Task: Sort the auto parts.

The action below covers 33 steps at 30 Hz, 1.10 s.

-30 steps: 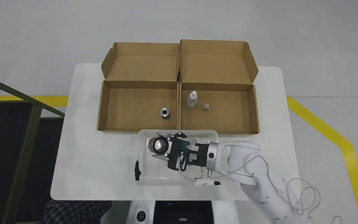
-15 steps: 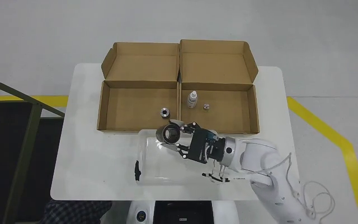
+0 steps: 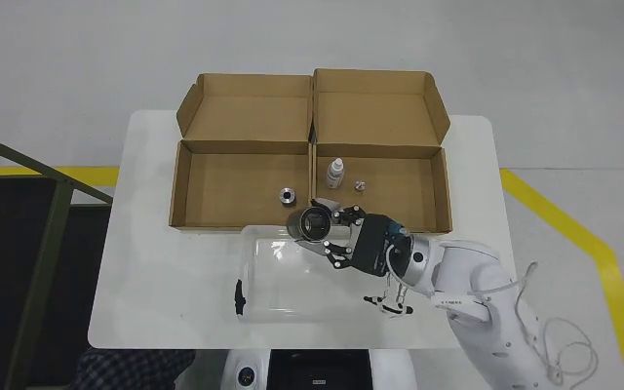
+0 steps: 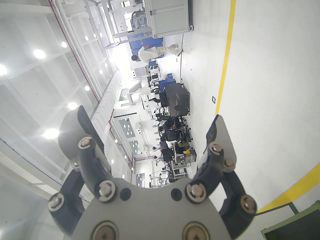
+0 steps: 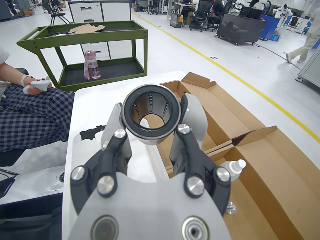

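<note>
1. Clear bin [image 3: 255, 292] sits nearest, with a black scrap [image 3: 238, 295] just beside its edge.
2. Right gripper [image 5: 153, 111] is clamped on the bearing [image 5: 150, 138] over the bin's far rim, where left box [image 3: 224, 195] meets right box [image 3: 400, 195]. Its long axis is tilted, open end up (bore see-through).
3. Left box holds a metal bushing [image 3: 286, 195]; right box holds a bottle [image 3: 334, 174] and a nut [image 3: 359, 184].
4. Left gripper [image 4: 150, 118] is spread wide and empty.

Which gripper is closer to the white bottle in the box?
Right. The right gripper, holding a bearing, is at the box's front wall, just before the bottle; the left gripper points out into the hall.
</note>
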### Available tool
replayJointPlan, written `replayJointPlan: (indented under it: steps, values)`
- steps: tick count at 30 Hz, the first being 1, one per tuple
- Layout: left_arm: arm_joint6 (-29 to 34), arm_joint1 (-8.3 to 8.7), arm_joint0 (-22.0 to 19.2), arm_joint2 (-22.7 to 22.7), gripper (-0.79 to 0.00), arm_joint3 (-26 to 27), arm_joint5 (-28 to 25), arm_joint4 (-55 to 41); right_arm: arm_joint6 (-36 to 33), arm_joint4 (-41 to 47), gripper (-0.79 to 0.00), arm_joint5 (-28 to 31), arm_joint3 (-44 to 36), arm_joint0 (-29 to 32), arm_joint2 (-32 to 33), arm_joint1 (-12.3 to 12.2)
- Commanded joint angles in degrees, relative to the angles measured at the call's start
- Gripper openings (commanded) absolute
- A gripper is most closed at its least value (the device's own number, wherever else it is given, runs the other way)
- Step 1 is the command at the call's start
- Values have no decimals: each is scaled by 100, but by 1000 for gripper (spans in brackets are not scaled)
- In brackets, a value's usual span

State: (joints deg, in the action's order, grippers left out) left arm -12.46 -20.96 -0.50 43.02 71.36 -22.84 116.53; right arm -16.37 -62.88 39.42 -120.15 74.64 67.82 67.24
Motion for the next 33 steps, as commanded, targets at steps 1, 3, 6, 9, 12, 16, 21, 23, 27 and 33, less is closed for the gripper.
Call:
replayJointPlan:
  steps: [1, 3, 6, 9, 12, 16, 21, 23, 27, 33]
  values:
    - [0, 0, 0, 0, 0, 0, 0, 0, 13, 31, -785, -3, 10, -4, 22, -6]
    - [0, 0, 0, 0, 0, 0, 0, 0, 20, 63, -785, -1, 19, -13, 38, -12]
    - [0, 0, 0, 0, 0, 0, 0, 0, 19, 100, -785, -8, 36, -37, 50, -19]
    - [0, 0, 0, 0, 0, 0, 0, 0, 18, 133, -785, -22, 55, -62, 45, -24]
    - [0, 0, 0, 0, 0, 0, 0, 0, -11, 150, -785, -42, 98, -104, 6, -25]
    - [0, 0, 0, 0, 0, 0, 0, 0, -127, 74, -785, -127, 198, -229, -163, -10]
    - [0, 0, 0, 0, 0, 0, 0, 0, -308, -48, -785, -278, 449, -507, -489, 34]
    - [0, 0, 0, 0, 0, 0, 0, 0, -375, -88, -785, -341, 557, -626, -622, 56]
    - [0, 0, 0, 0, 0, 0, 0, 0, -526, -238, -785, -497, 777, -876, -867, 103]
    - [0, 0, 0, 0, 0, 0, 0, 0, -667, -427, -785, -851, 1254, -1338, -1270, 215]
